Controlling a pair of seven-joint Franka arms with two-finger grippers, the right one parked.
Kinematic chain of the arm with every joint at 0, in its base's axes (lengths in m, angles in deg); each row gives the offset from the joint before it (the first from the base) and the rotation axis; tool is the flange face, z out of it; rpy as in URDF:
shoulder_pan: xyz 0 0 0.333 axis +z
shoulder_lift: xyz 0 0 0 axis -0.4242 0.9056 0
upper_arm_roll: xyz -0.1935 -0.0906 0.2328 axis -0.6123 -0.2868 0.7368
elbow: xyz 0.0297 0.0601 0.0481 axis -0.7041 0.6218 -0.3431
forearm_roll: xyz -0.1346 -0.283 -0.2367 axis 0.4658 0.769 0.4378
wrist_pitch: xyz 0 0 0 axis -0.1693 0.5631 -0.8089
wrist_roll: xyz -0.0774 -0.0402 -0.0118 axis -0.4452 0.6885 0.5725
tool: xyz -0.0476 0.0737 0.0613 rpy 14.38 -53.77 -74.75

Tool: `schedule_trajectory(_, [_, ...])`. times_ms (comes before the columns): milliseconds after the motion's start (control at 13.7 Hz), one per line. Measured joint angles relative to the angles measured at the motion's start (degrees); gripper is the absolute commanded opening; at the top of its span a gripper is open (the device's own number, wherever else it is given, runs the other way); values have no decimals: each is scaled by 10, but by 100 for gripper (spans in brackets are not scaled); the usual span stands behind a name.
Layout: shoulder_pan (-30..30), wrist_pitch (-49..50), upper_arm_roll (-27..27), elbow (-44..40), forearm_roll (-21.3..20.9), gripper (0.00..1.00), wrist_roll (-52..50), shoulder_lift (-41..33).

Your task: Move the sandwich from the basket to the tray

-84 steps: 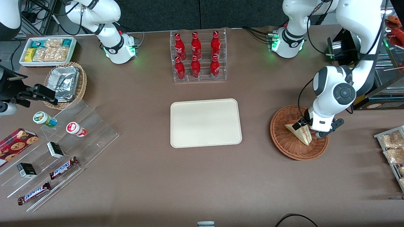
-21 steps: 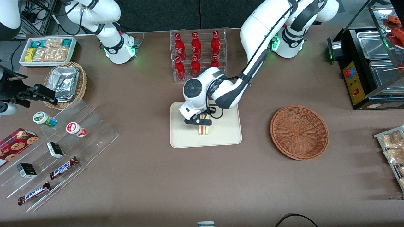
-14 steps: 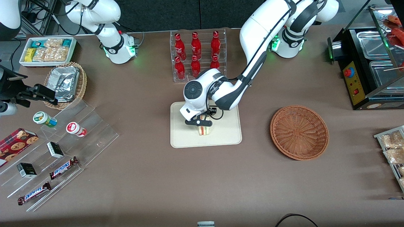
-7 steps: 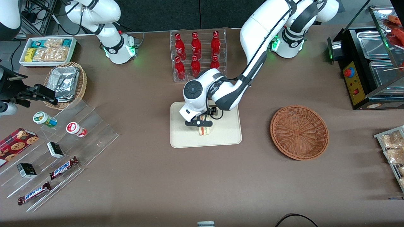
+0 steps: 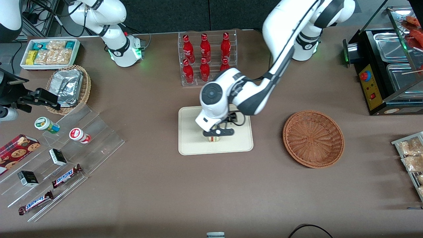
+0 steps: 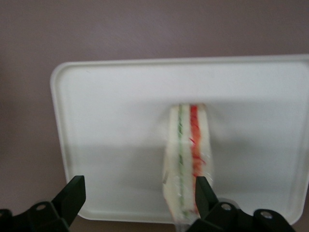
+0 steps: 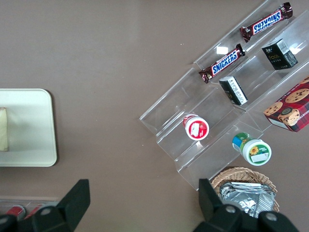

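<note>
The sandwich stands on its edge on the tray, near the middle of the tray. From the front camera most of it is hidden under the gripper, which hangs well above it; only a thin strip of bread with filling peeks out. The wrist camera shows more: the sandwich rests on the tray with red and green layers facing up, and the gripper is spread wide, one finger clear of the bread, the other finger overlapping it in the picture. Whether that finger touches cannot be made out, and the sandwich's near end is cut off by the frame. The basket sits on the brown table, toward the working arm's end. A clear rack of red bottles stands farther from the camera than the tray, partly hidden by the arm.
</note>
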Motion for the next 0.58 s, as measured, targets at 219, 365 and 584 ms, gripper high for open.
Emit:
schedule_trajectory(219, [53, 14, -1, 3, 0, 100, 6, -12])
schedule_trajectory(365, [82, 17, -2, 14, 12, 100, 21, -22])
schedule_trajectory(584, [131, 65, -1, 27, 25, 100, 70, -49])
